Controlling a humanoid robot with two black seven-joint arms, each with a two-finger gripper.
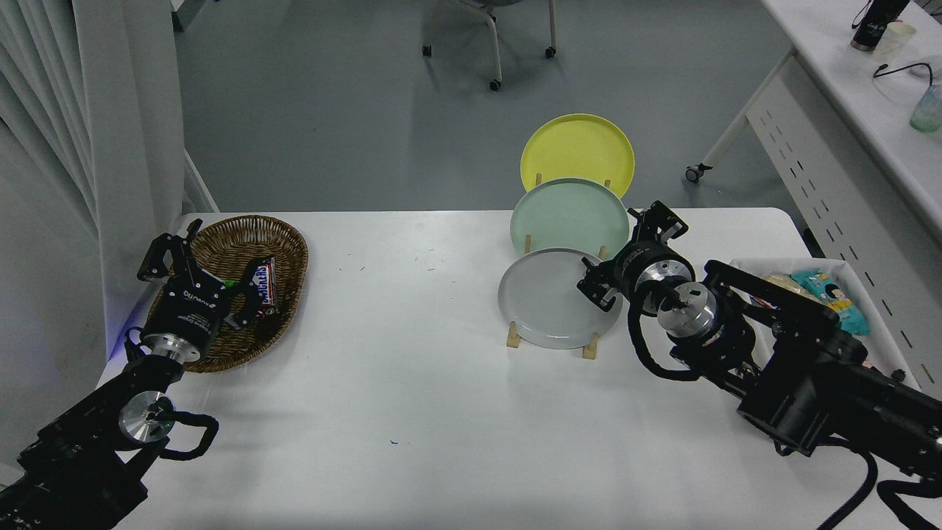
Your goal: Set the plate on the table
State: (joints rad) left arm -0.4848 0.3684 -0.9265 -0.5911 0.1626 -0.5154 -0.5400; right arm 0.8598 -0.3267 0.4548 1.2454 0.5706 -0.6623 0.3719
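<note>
Three round plates stand in a wooden rack. Head view: the round light grey matte plate (548,298) leans in the front slot on the white table (412,383), immediately left of the right gripper (629,254), fingers spread at its right rim. Left gripper (199,269) is parked lower left, fingers spread.

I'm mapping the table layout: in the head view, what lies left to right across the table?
Left gripper → wicker basket → grey plate in the wooden rack → right gripper → white snack tray.
</note>
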